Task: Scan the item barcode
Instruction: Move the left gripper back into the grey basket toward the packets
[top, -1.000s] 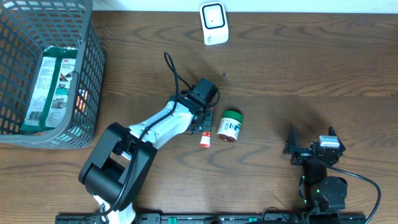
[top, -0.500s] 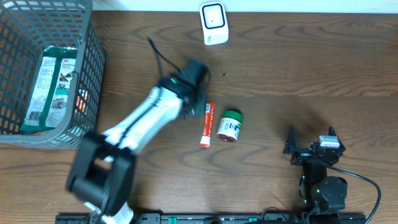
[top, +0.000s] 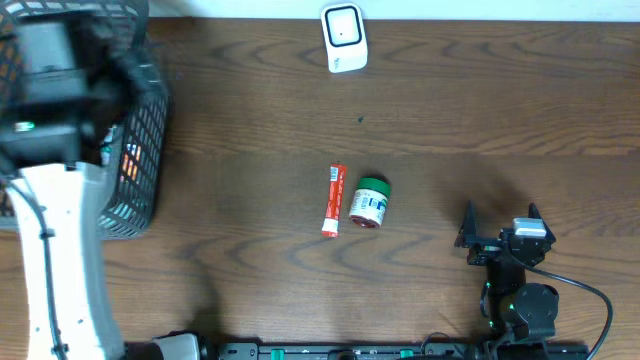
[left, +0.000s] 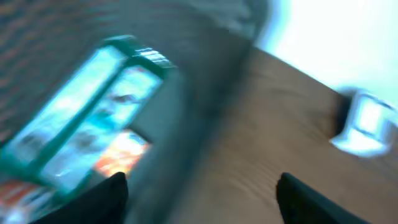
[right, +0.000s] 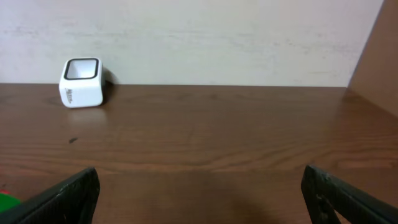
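Observation:
A red and white tube (top: 333, 200) lies on the table next to a green-lidded jar (top: 370, 203); neither is held. The white scanner (top: 343, 38) stands at the back edge, and it shows blurred in the left wrist view (left: 367, 121) and sharp in the right wrist view (right: 82, 82). My left arm (top: 55, 90) hangs over the grey basket (top: 145, 170) at the far left. My left gripper (left: 199, 202) is open and empty above the basket's rim. My right gripper (right: 202, 199) rests open and empty at the front right (top: 500, 232).
Inside the basket lies a green and white pack (left: 87, 112) with an orange item (left: 121, 155) beside it. A sliver of the green jar (right: 5, 202) shows at the left edge of the right wrist view. A pale wall runs behind the table.
My left gripper opened and let go of the red tube, which now lies beside the jar. The left arm swung far left to the basket. The right arm stayed still.

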